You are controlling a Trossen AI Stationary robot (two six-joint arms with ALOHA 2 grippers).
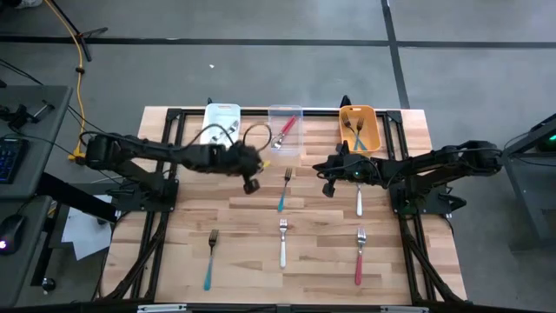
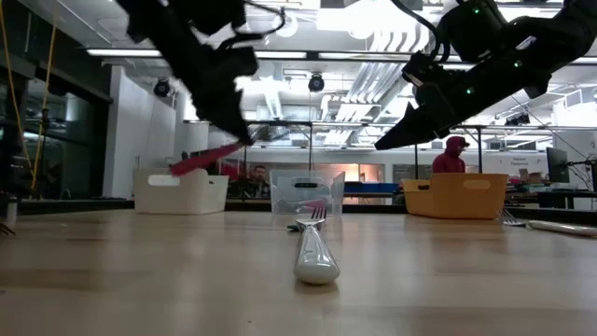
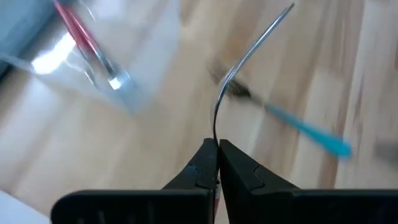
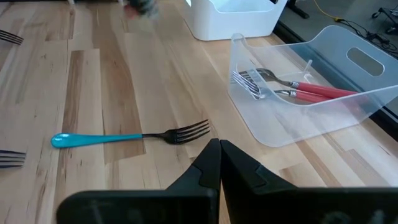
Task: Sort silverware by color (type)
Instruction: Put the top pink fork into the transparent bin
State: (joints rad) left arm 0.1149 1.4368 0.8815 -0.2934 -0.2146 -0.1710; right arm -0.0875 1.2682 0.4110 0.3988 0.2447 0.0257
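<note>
Roughly halfway I'd say: bins (image 1: 287,111) at the back already hold some forks, five forks (image 1: 282,242) lie loose on the table, left gripper (image 3: 217,147) is pinched on a red fork (image 2: 201,161) in the air, right gripper (image 4: 219,146) shut and empty.

Clamped between the left gripper's (image 3: 217,163) fingers, the silver metal fork (image 3: 239,62) hides its handle behind them; beyond it the teal-handled fork (image 3: 298,124) is motion-blurred.
</note>
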